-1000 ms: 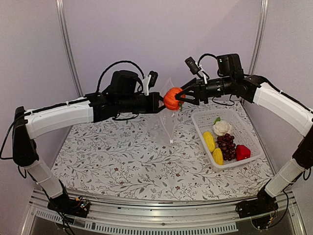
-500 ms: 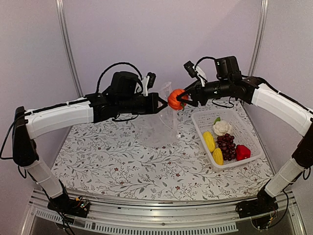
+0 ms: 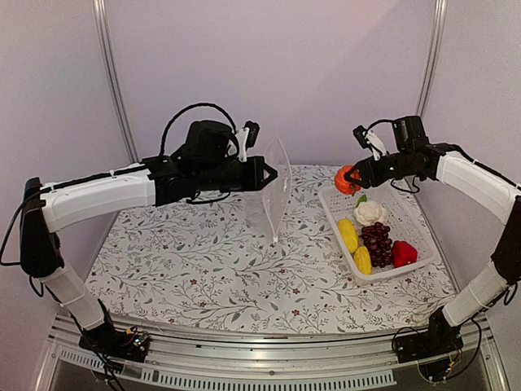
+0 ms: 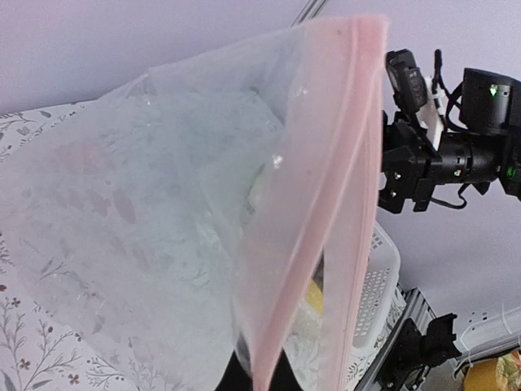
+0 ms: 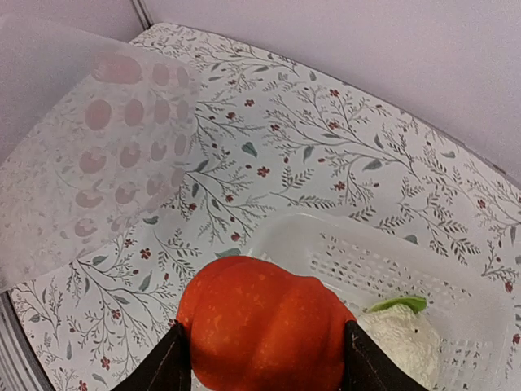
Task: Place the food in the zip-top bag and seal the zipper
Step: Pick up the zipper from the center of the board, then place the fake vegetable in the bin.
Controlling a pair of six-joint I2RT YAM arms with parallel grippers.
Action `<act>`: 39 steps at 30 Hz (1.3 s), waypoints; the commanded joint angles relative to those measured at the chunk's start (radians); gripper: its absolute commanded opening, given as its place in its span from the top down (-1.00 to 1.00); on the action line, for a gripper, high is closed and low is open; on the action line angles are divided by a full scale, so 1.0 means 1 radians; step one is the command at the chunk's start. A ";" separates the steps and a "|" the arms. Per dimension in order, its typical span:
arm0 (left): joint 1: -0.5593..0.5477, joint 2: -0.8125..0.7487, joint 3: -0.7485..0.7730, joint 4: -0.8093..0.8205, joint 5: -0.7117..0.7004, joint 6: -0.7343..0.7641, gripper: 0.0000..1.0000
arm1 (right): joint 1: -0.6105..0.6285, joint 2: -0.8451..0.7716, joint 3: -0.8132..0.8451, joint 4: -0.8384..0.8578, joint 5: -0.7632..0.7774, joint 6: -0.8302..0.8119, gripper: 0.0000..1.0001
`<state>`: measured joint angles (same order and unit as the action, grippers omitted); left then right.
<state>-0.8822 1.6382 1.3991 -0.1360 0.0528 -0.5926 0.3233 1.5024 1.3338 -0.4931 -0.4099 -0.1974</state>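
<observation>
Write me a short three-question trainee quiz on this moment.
1. True or false: the orange piece lies inside the zip-top bag.
2. The left claw is shut on: A nothing, B the zip-top bag, C the orange piece?
3. How many yellow pieces lie in the basket?
Key: 1 false, the right claw grips it outside the zip-top bag; 2 B; 3 two.

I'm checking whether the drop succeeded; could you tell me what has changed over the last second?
The right gripper, still shut on the orange piece, pulled back from the mouth of the zip-top bag toward the basket; nothing was released. The left gripper stayed clamped on the bag, and the other food stayed in the basket.
</observation>
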 commanded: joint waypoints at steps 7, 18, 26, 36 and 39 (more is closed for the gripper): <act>-0.014 0.014 -0.013 -0.021 -0.008 0.038 1.00 | -0.109 0.069 -0.180 -0.092 0.121 -0.104 0.12; -0.019 0.097 0.084 -0.032 -0.032 0.038 1.00 | -0.007 -0.012 0.096 -0.214 -0.058 -0.096 -0.95; -0.025 0.164 0.157 -0.050 -0.080 0.014 1.00 | 0.195 0.027 0.205 -0.135 -0.201 0.038 -0.73; -0.061 0.184 0.193 -0.055 -0.101 0.013 0.98 | 0.249 0.195 0.294 -0.145 -0.177 0.122 -0.32; -0.069 0.185 0.197 -0.064 -0.104 0.020 0.98 | 0.250 0.228 0.317 -0.141 -0.145 0.138 0.02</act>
<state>-0.9310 1.8061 1.5696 -0.1780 -0.0380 -0.5800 0.5644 1.6947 1.5970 -0.6285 -0.5953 -0.1078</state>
